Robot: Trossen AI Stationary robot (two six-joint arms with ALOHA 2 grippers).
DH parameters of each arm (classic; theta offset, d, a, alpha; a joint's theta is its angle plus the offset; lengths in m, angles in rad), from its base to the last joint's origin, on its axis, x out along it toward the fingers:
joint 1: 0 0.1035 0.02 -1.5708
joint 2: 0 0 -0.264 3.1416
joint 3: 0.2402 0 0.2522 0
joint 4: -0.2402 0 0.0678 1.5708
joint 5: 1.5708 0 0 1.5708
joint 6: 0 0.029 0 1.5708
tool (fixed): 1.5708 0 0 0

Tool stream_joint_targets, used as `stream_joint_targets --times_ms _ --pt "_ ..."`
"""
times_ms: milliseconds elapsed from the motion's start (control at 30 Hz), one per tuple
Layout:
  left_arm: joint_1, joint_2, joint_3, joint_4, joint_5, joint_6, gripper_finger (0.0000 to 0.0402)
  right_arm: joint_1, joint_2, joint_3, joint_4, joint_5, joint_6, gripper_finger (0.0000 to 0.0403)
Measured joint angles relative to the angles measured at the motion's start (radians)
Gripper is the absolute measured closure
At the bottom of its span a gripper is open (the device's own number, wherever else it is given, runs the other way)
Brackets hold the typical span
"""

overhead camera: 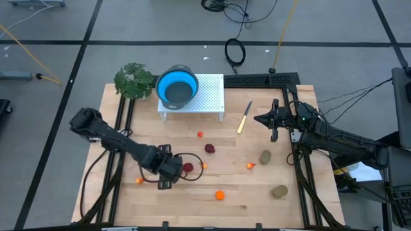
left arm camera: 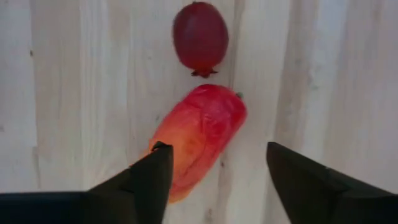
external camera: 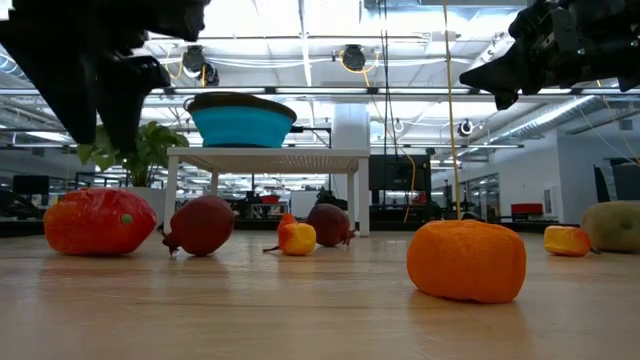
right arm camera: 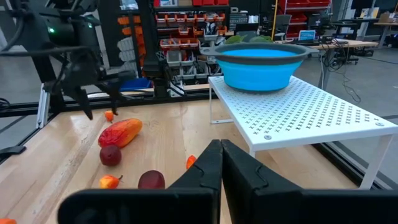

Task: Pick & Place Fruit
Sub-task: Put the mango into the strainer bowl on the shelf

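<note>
Left gripper (left arm camera: pixel 214 168) was spread over long red-orange fruit (left arm camera: pixel 199 138) lying on table beside dark red ball (left arm camera: pixel 200 36). Fruit judged light, hard, kinda slick; best pinched across middle. Right gripper (right arm camera: pixel 221 163) was pressed together, parked at right.

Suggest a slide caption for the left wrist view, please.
Open left gripper poised over the long red-orange fruit, a dark red ball just beyond.

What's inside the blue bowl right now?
Cannot tell. The blue bowl sits on the white rack; from above, only its bare blue inside shows, partly hidden by its rim, and the side views show only its outside.
</note>
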Motion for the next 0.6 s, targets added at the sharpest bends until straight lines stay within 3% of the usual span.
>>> stream_joint_targets --times_ms 267,600 --pt "-0.002 0.024 -0.003 -0.033 -0.007 0.130 0.0066 0.000 0.000 0.000 0.000 0.000 0.000 0.0403" --pt "-0.004 0.029 -0.085 -0.029 -0.050 0.188 0.0050 0.000 0.000 0.000 0.000 0.000 0.000 0.0403"
